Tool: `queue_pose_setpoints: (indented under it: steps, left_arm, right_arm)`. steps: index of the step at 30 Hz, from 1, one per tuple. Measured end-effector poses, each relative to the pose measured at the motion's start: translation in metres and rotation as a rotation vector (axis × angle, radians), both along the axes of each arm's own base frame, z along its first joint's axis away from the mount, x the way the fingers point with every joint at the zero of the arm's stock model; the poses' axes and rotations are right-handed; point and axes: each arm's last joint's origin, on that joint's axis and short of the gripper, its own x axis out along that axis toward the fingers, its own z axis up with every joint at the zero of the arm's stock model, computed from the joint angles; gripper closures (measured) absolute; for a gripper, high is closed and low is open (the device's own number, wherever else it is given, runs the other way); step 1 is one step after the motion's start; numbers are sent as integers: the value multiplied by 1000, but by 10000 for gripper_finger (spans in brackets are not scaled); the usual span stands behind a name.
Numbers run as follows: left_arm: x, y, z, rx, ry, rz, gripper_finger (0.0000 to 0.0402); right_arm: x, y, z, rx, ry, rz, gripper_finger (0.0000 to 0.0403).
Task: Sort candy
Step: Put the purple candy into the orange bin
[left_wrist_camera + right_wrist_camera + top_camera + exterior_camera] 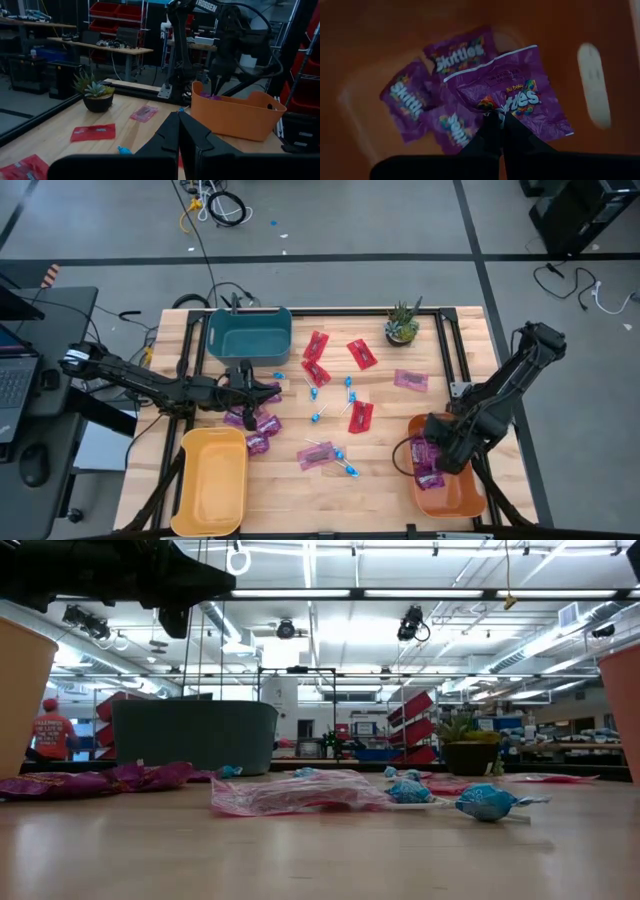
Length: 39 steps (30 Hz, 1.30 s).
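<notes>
My right gripper (pixel 432 452) points down into the orange bin (pixel 462 496) at the table's near right, shut on a purple candy packet (pixel 520 95). Three more purple packets (pixel 402 97) lie on the bin's floor beneath it. My left gripper (pixel 274 392) is shut and level above the table's left middle, with nothing between its fingers (pixel 178 131). Just beside it, purple packets (pixel 255 423) lie on the wood. Red packets (pixel 362 353), blue lollipops (pixel 345 463) and magenta packets (pixel 410 380) are scattered over the table's middle. My right gripper pinches the purple packet at a crumpled spot near its edge (pixel 487 104) between its two fingertips. The fingers come from above, pointing down. The packet hangs tilted below them inside the orange bin, above the packets on the bin's floor.
A teal bin (pixel 248 332) stands at the far left and a yellow bin (pixel 210 482) at the near left. A small potted plant (pixel 402 326) sits at the far right. Black frame rails (pixel 445 340) run along the table's sides.
</notes>
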Motion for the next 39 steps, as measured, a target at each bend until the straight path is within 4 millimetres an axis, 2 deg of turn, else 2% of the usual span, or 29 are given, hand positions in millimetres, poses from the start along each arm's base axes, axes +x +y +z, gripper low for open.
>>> queue_pose_setpoints:
  steps: [15, 29, 39]
  left_arm:
    - [0, 0, 0, 1, 3, -1, 396]
    - [0, 0, 0, 1, 3, -1, 396]
    - [0, 0, 0, 0, 1, -2, 396]
  right_arm:
    - [18, 1, -18, -100, 56, 37, 391]
    - [20, 3, -18, -69, 40, 15, 347]
    - [17, 4, -15, 19, 103, -40, 322]
